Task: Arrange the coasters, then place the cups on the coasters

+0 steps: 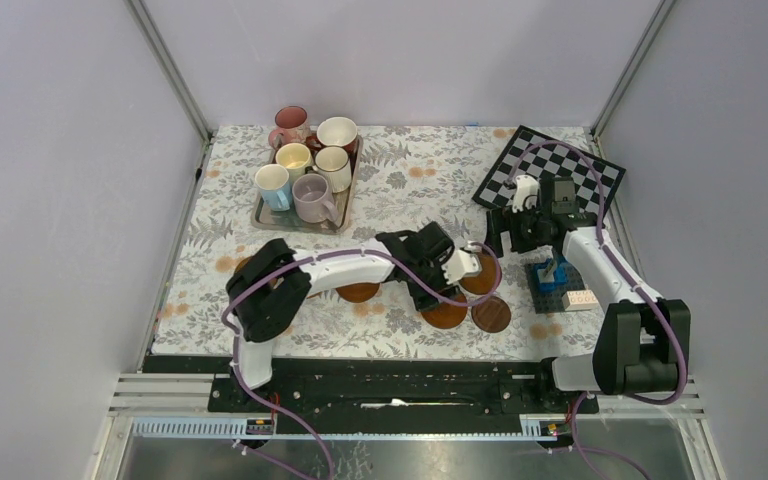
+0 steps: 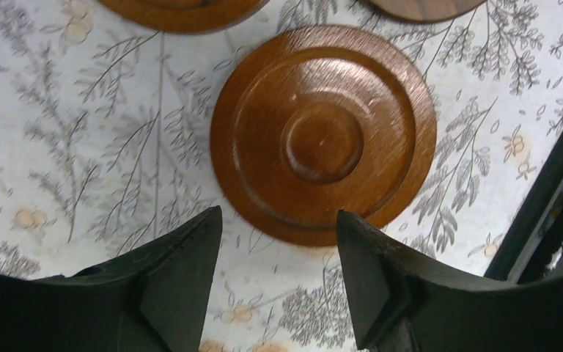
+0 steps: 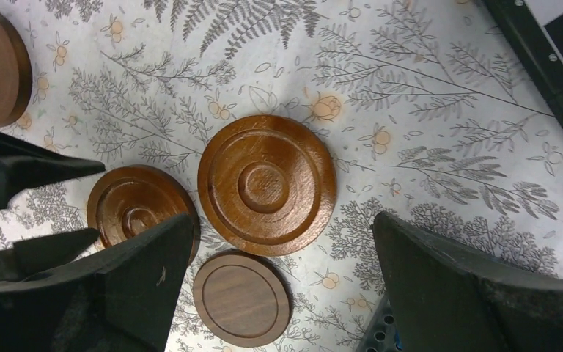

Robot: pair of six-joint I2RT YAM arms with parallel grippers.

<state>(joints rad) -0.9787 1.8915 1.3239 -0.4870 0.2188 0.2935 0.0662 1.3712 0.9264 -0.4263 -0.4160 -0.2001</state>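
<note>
Several cups (image 1: pixel 312 197) stand together on a silver tray (image 1: pixel 290 224) at the back left. Brown coasters lie flat on the cloth: one (image 1: pixel 360 292) under my left forearm, one (image 1: pixel 447 313) (image 2: pixel 322 136) (image 3: pixel 141 213) just ahead of my left gripper (image 1: pixel 430 298) (image 2: pixel 278 211), a larger one (image 1: pixel 480 272) (image 3: pixel 266 183), and a darker one (image 1: pixel 491 314) (image 3: pixel 242 297). The left jaws are open, with only cloth between them. My right gripper (image 1: pixel 502 235) (image 3: pixel 282 216) hangs wide open above the larger coaster and holds nothing.
A checkerboard (image 1: pixel 550 175) lies at the back right. Blue toy bricks (image 1: pixel 552 275) sit beside my right arm, close to the dark coaster. The table's black near edge (image 2: pixel 550 198) runs on the near side of the left gripper. Walls enclose the table on three sides.
</note>
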